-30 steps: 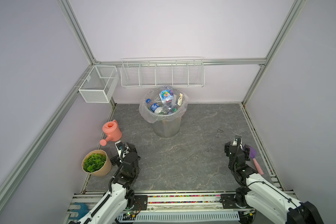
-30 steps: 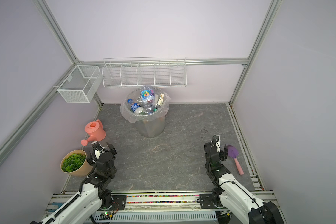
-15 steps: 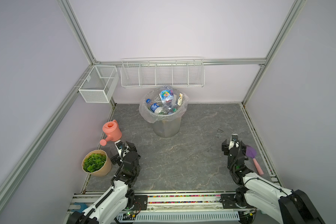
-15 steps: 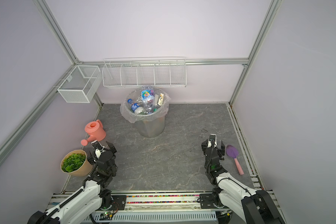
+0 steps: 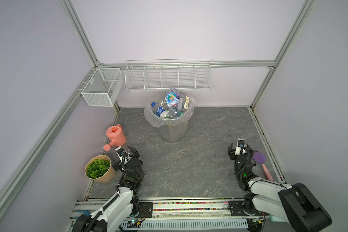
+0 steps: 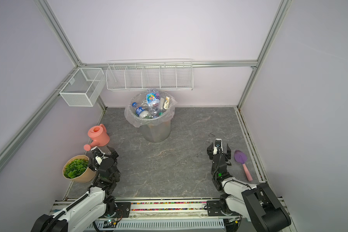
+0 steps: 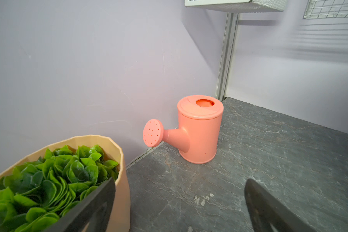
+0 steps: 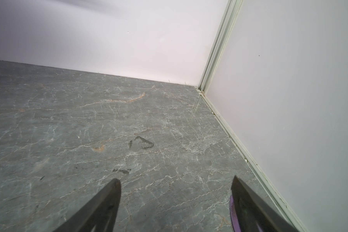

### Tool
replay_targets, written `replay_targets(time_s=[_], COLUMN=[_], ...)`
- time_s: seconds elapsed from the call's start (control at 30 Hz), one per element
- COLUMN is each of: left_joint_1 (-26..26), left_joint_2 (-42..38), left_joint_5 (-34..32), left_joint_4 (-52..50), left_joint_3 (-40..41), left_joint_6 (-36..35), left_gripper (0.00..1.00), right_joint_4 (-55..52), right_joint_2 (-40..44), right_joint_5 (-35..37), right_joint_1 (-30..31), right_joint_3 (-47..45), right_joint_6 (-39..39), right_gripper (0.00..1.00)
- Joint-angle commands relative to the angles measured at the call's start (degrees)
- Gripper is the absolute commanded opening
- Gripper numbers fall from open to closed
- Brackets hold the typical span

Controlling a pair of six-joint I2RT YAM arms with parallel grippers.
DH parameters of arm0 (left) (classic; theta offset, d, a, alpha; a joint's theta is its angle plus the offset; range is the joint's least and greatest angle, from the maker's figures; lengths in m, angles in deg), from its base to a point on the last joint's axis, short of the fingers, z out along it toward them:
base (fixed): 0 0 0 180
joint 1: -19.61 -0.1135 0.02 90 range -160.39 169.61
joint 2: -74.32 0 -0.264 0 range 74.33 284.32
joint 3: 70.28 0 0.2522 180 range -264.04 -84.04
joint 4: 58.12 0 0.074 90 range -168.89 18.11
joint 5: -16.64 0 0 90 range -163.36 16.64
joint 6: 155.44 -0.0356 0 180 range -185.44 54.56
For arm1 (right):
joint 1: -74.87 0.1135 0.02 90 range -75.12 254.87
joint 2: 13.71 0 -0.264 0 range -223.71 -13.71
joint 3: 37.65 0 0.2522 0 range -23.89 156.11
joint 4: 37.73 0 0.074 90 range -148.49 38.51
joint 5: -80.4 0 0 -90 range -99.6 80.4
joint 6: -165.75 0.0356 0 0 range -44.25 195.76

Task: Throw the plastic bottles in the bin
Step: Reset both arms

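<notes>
Seemingly done: bottles (image 5: 170, 106) heaped in bin (image 5: 172, 133) near bench (image 5: 189, 170) back edge; none elsewhere; left pincer (image 5: 127, 150) and right pincer (image 5: 239, 147) spread, empty.

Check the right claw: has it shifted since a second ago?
Yes, slightly: the right claw has drifted away from the purple, pink-handled plastic trowel, toward the middle of the grey table.

The pink watering can (image 7: 199, 130) stands upright on the grey marbled floor (image 7: 269, 160), close to the lilac wall (image 7: 88, 70), and its sprinkler spout points toward the beige pot (image 7: 122, 190) of green leaves (image 7: 48, 176). The two dark fingers (image 7: 96, 204) of the left gripper (image 7: 180, 182) stand wide apart with nothing held between them, and one finger covers part of the pot. Higher on the walls hang a white mesh basket (image 7: 235, 5) and a wire basket (image 7: 329, 9).
</notes>
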Motion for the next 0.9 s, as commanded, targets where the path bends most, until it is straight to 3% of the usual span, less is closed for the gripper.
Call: replay_targets(time_s=[0.0, 0.3, 0.87], left_joint_1=[-1.0, -2.5, -3.7], left_joint_2=[1.6, 7.7, 20.8], left_joint_5=[1.5, 3.2, 5.0], left_joint_4=[4.2, 9.8, 24.1], left_joint_3=[0.7, -0.1, -1.5], left_joint_6=[0.0, -0.4, -3.3], left_gripper=[0.99, 1.00, 1.00], right_joint_4=[9.2, 18.2, 24.8], right_joint_2=[-2.9, -10.1, -16.0], right_joint_5=[-0.2, 0.0, 0.7], right_joint_1=[-0.3, -0.4, -0.3], right_joint_3=[-0.8, -0.2, 0.7], right_joint_6=[-2.5, -4.4, -7.2], right_gripper=[0.89, 0.88, 0.88])
